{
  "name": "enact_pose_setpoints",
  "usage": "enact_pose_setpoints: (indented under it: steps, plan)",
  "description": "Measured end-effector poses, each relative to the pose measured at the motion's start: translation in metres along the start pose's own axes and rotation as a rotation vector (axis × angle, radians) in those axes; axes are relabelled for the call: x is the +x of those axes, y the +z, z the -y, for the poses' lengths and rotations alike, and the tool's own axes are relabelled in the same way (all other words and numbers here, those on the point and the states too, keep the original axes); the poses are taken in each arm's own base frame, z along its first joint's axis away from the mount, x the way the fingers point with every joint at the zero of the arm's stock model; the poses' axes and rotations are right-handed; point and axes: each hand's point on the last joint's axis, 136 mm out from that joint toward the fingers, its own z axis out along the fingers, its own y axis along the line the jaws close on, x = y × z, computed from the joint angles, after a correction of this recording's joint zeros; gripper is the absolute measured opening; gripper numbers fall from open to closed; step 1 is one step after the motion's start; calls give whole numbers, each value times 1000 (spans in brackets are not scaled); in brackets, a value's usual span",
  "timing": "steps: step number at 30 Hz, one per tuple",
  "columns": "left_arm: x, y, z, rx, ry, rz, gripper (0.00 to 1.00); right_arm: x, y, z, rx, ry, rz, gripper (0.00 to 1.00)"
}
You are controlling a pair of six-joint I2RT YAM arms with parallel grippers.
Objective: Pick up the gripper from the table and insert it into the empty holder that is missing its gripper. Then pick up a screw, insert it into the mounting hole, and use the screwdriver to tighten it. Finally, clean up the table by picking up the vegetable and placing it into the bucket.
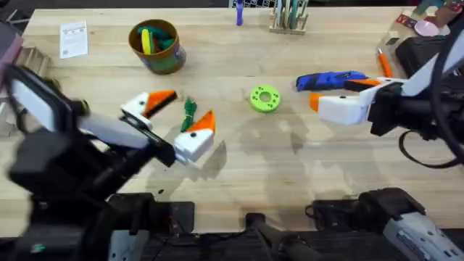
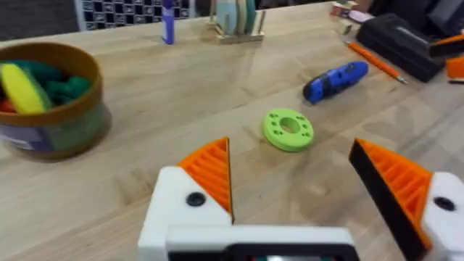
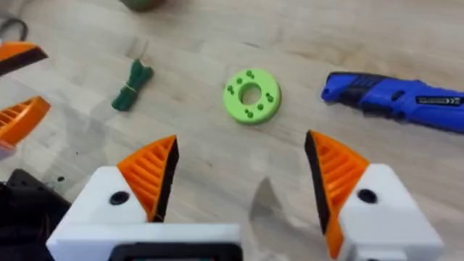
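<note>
**Both hands spread above the table**

The table (image 1: 239,167) carries everything. My left hand (image 1: 177,119) hangs spread wide toward the left side, the vegetable (image 1: 189,112) lying just beyond its fingertips. My right hand (image 1: 341,94) is spread too, at the right side, just beside the screwdriver (image 1: 330,79). The bucket (image 1: 156,47) stands near the far left corner, holding toys. A lime-green ring (image 1: 264,98) lies mid-table.
</note>
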Motion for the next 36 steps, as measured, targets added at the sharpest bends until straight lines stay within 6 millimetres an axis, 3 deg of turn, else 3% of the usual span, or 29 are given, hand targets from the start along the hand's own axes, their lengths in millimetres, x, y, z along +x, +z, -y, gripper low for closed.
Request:
enact_pose_setpoints:
  steps: [6, 14, 19, 22, 26, 36]
  plan:
    - [-39, -10, -10, -101, -6, -115, 985, -9, -1, -3, -13, 4, 36, 975]
    - [-43, -23, -26, -222, -168, -460, 985, -10, -1, -2, -9, 10, 40, 992]
    - [-52, -12, -40, -246, -211, -550, 985, -10, -1, -2, -9, 10, 41, 992]
    - [-44, -6, -47, -253, -238, -600, 985, -10, -1, -2, -9, 10, 41, 991]
    - [-18, 8, -60, -303, -310, -734, 987, -10, -1, -2, -9, 10, 42, 992]
    - [48, 42, -60, -440, -301, -1053, 987, -10, -1, 0, 2, 10, 43, 992]
